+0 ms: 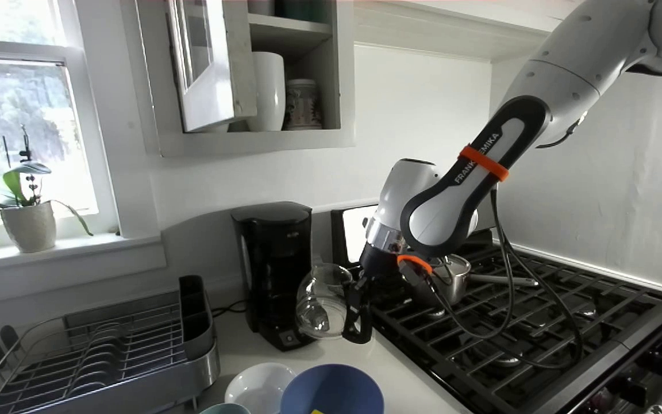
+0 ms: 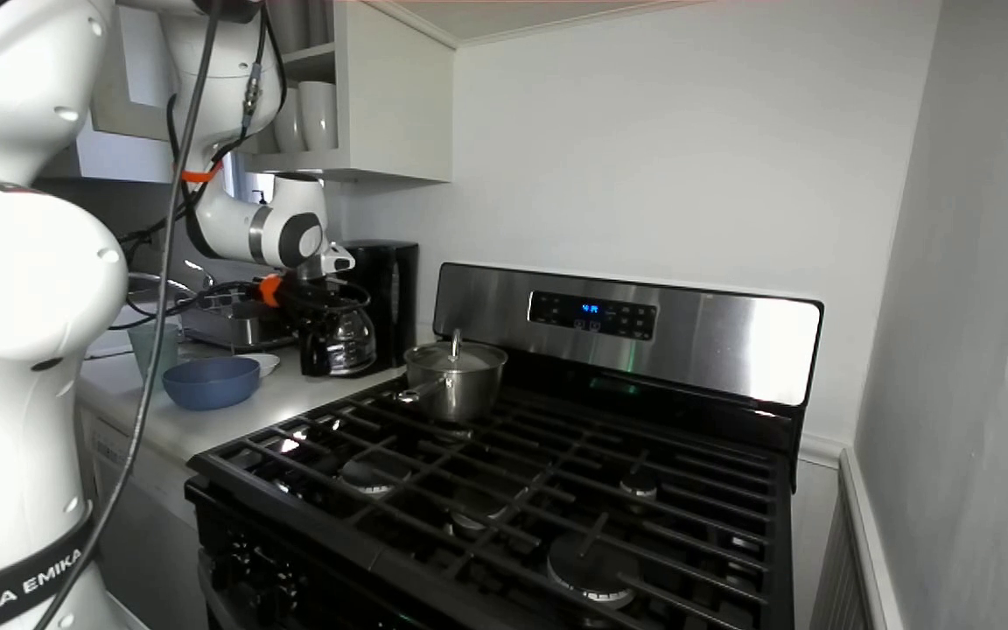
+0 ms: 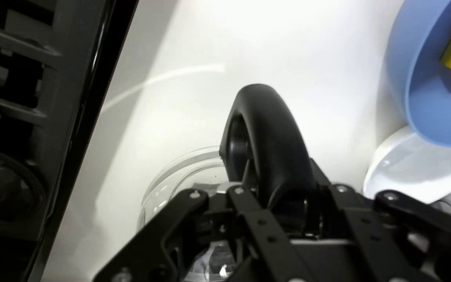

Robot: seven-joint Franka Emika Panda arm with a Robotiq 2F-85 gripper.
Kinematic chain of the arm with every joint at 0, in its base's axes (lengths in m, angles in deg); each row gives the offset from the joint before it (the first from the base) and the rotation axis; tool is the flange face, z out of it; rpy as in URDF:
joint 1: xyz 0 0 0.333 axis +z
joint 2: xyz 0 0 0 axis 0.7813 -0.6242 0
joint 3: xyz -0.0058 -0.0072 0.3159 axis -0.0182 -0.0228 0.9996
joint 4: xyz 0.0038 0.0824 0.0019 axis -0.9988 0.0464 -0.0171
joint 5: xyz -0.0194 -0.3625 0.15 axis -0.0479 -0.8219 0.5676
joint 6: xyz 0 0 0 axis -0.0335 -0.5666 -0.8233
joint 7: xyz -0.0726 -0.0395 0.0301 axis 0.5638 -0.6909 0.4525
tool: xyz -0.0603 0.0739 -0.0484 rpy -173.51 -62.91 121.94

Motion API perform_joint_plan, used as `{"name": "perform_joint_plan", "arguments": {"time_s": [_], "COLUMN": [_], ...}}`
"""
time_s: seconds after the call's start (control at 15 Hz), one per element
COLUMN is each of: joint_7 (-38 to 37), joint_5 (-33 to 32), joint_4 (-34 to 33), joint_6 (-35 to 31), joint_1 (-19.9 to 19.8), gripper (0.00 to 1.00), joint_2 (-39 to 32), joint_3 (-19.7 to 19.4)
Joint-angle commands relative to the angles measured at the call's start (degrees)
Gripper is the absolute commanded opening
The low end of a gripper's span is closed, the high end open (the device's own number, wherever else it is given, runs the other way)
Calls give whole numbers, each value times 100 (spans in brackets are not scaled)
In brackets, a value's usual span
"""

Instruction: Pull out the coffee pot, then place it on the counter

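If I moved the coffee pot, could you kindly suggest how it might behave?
The coffee pot is probably fragile, being largely clear glass. It's likely light: no liquid shows inside. With its handle on one side, it may tilt.

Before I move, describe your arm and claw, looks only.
The arm is white and rounded, with a silvery ring, orange bands and looping cables. Black trim carries FRANKA EMIKA lettering, partly covered by a band. The claw is black, with slim jointed links and small silvery screws.
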Motion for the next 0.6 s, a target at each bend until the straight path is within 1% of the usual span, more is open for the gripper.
{"name": "perform_joint_plan", "arguments": {"time_s": [0.0, 0.53], "joint_7": [537, 998], "joint_5": [413, 690], "joint_4": [220, 353], "joint_6": [151, 338], "joint_1": [-324, -595], "gripper": [8, 8], "joint_2": [127, 147], "joint_3": [374, 575]}}
